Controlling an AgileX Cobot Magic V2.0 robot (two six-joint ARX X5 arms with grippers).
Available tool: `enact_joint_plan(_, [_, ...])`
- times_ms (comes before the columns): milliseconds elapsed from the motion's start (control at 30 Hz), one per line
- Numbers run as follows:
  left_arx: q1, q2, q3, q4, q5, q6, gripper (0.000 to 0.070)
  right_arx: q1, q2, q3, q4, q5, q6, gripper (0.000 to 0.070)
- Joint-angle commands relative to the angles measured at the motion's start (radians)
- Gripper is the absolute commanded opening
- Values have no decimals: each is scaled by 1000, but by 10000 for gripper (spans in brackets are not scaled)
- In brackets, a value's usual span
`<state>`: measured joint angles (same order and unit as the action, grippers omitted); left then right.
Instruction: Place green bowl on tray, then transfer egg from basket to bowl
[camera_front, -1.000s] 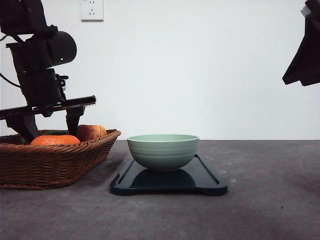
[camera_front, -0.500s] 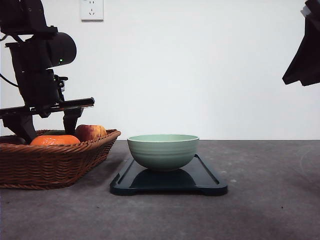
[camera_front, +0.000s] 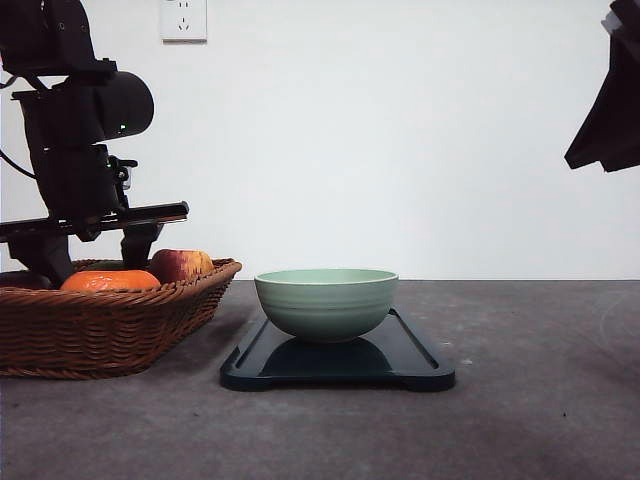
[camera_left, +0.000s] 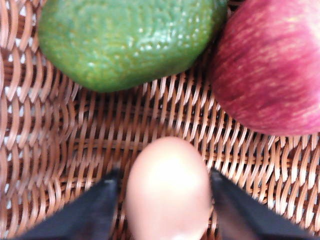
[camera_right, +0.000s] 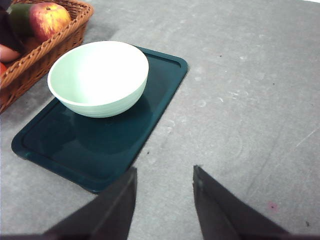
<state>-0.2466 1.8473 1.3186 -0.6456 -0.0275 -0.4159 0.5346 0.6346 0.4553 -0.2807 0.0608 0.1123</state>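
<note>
Left tool (camera_left: 167, 200) pinching the egg (camera_left: 167, 192) in the basket (camera_front: 110, 325) (avocado (camera_left: 125, 40) at its 12 o'clock); right tool (camera_right: 165, 197) spread.

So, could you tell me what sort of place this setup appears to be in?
Probably an indoor lab or test bench, not a kitchen: a bare grey tabletop, a plain white wall with a power socket, and staged props, the basket of fruit and the green bowl on the tray.

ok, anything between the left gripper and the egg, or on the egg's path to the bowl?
Nothing visible. The egg sits between the left gripper fingers; the green bowl looks empty on the tray.
</note>
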Motion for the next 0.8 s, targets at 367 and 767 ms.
enact_joint_plan(367, [-3, 23, 19, 1, -5, 49, 264, 5, 5, 4, 4, 19, 12, 219])
enact_joint_plan(767, [-15, -61, 19, -20, -43, 113, 263, 5, 5, 4, 3, 23, 12, 219])
